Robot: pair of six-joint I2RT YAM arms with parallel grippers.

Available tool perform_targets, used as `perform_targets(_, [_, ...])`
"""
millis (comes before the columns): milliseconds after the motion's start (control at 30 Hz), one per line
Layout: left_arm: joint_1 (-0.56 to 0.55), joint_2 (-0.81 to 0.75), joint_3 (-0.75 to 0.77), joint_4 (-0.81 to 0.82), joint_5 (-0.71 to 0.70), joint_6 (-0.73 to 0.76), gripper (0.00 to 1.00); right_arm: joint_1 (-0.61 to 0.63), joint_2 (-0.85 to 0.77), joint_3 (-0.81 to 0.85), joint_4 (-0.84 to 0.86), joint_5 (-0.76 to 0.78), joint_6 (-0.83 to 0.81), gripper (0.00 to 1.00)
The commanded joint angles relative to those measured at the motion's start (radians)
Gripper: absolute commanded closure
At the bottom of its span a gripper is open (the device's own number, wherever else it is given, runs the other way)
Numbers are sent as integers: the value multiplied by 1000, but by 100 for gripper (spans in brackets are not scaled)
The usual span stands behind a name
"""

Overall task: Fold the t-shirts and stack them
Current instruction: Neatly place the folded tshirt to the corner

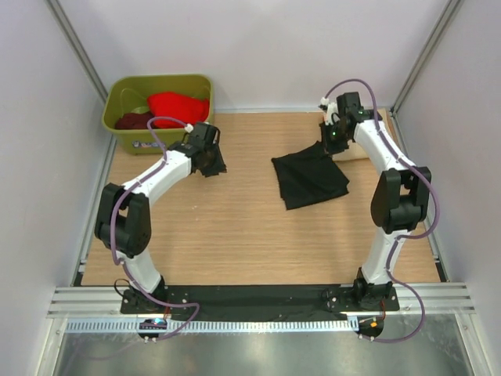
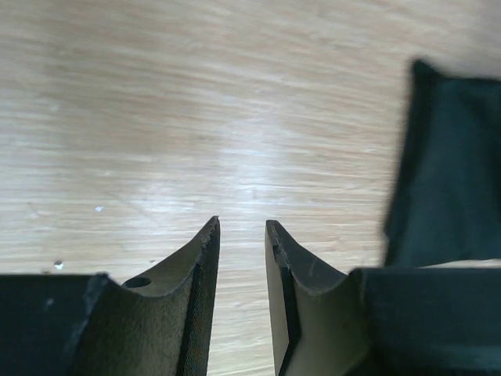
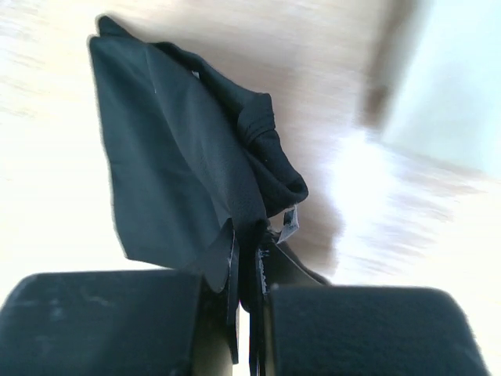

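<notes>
Gripping the far edge of the black t-shirt (image 1: 309, 178), the right fingers (image 3: 235, 262) are clamped on the cloth, apparently to lift it for a fold. The rest lies rumpled on the bench (image 1: 235, 235), right of centre. The left fingers (image 2: 207, 254) stand parted and empty over the wood, seemingly awaiting a corner.

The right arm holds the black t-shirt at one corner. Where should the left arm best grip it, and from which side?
Probably the far left corner of the black t-shirt, coming from the left, low over the table. That edge lies flat and free. It faces the open left fingers and is opposite the corner pinched by the right fingers.
</notes>
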State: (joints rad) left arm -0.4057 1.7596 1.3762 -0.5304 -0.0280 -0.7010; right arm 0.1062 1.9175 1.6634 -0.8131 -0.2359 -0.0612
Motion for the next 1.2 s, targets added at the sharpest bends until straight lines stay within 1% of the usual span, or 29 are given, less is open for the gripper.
perform_targets(0, [-1, -6, -46, 43, -79, 37, 69, -31, 0, 161, -60, 142, -97, 99])
perform_targets(67, [-1, 1, -34, 20, -104, 60, 69, -34, 31, 238, -78, 181, -126, 99])
perform_targets(100, [-1, 3, -31, 17, -105, 66, 70, -39, 72, 327, -110, 188, -140, 99])
perform_targets(200, [-1, -6, -42, 36, -105, 86, 72, -43, 142, 470, -179, 207, -192, 99])
perform_targets(300, [-1, 9, -19, 29, -95, 92, 72, -59, 147, 473, -138, 236, -209, 99])
perform_targets(367, [-1, 3, -8, 15, -89, 83, 72, -72, 167, 508, -155, 277, -229, 99])
perform_targets(433, [-1, -9, -23, 14, -79, 71, 72, -88, 204, 617, -188, 288, -242, 99])
perform_targets(467, [-2, -24, -32, 15, -81, 70, 72, -121, 227, 645, -195, 288, -244, 99])
perform_targets(533, [-2, -35, -58, 13, -79, 63, 72, -157, 264, 749, -208, 251, -238, 99])
perform_targets(567, [-2, -34, -66, 13, -78, 58, 72, -164, 276, 774, -212, 251, -236, 99])
perform_targets(600, [-1, -29, -74, 13, -73, 46, 72, -181, 284, 792, -216, 162, -232, 99])
perform_targets(633, [-2, -28, -78, 12, -66, 40, 72, -197, 291, 808, -218, 130, -223, 99])
perform_targets(667, [-2, -23, -84, 10, -56, 34, 72, -218, 316, 838, -227, 119, -220, 99])
perform_targets(767, [-2, -12, -78, 0, -18, 20, 72, -255, 343, 852, -209, 115, -232, 99])
perform_targets(900, [-2, -9, -52, -17, -3, 31, 72, -310, 457, 942, -198, 86, -216, 99])
perform_targets(1033, [-7, -11, -40, -43, -13, 52, 72, -324, 511, 978, -104, 72, -239, 99])
perform_targets(1167, [-8, -18, -65, -51, -23, 54, 72, -335, 560, 998, 17, 37, -238, 99])
